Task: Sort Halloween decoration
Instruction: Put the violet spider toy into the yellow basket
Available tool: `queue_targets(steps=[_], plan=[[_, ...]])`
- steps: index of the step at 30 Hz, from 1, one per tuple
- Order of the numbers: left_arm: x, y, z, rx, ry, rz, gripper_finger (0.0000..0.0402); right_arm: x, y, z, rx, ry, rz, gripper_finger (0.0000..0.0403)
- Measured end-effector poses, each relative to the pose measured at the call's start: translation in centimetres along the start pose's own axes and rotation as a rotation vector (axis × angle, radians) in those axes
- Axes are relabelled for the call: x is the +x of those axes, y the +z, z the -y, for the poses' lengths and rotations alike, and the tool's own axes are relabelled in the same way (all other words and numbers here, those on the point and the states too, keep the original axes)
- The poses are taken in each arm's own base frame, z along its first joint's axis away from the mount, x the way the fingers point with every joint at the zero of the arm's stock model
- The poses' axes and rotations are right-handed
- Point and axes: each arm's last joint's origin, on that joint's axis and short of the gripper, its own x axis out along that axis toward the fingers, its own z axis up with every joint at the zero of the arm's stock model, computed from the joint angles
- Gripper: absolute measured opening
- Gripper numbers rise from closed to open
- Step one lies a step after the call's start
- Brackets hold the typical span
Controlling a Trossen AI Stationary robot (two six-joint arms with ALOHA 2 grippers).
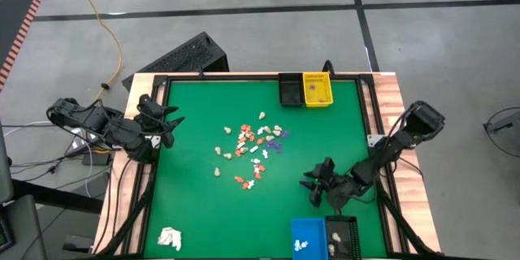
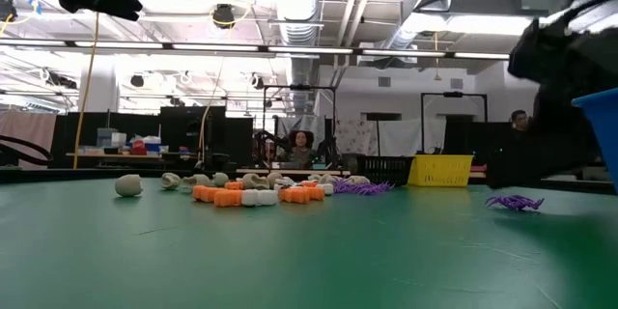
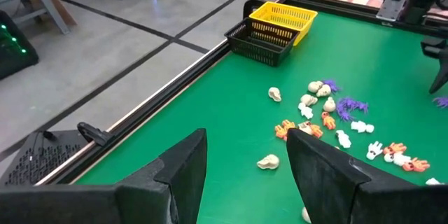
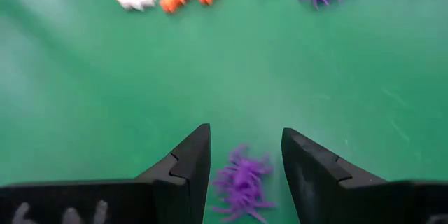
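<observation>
Right gripper: the right gripper (image 4: 240, 159) hung low over the green table (image 1: 203, 211), towards the near right part of it, close to the blue bin (image 1: 306, 236). Its fingers stood apart with a clear gap and held nothing.
Purple piece: a purple spider-like piece (image 4: 241, 180) lay on the mat in the gap between the right gripper's fingers, not pinched. In the low view it showed alone (image 2: 516, 202), apart from the main scatter.
Left gripper: the left gripper (image 3: 245, 155) waited at the left edge of the table, fingers partly open and empty, pointing across the mat at the pieces.
Halloween decoration: most of the small pieces (image 1: 252, 148) lay scattered near the middle of the table. They were orange, white, cream and purple, some touching and some loose.
Orange pieces: a row of orange ones (image 2: 232, 194) lay along the near side of the scatter in the low view.
Purple cluster: several purple spiders (image 3: 348, 106) lay together on the right side of the scatter.
Yellow bin: the yellow bin (image 1: 317, 89) stood at the far edge, touching a black bin (image 1: 289, 89) on its left. One small purple piece lay in it.
Blue bin: it stood at the near edge with white pieces inside, with another black bin (image 1: 342, 237) just beside it.
White lump: a crumpled white wad (image 1: 169, 238) lay at the near left corner, well apart from the pieces.
</observation>
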Motion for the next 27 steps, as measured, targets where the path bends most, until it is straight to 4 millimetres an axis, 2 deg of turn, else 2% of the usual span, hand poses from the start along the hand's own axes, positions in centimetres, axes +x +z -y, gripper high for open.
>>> queue_targets(steps=[9, 13, 17, 24, 27], plan=[[0.0, -0.01, 0.03, -0.003, -0.006, -0.003, 0.0189, 0.41, -0.81, 0.48, 0.008, -0.044, -0.044, 0.0169], [0.0, -0.01, 0.03, -0.003, -0.006, -0.003, 0.0189, 0.45, -0.82, 0.59, -0.003, -0.048, -0.059, 0.0154], [0.0, -0.01, 0.03, -0.003, -0.006, -0.003, 0.0189, 0.44, -0.85, 0.68, -0.005, -0.054, -0.065, 0.0113], [0.0, -0.01, 0.03, -0.003, -0.006, -0.003, 0.0189, 0.41, -0.66, 0.41, -0.011, -0.049, -0.066, 0.0013], [0.0, -0.01, 0.03, -0.003, -0.007, -0.003, 0.0189, 0.42, -0.38, -0.11, -0.008, -0.04, -0.068, 0.0008]])
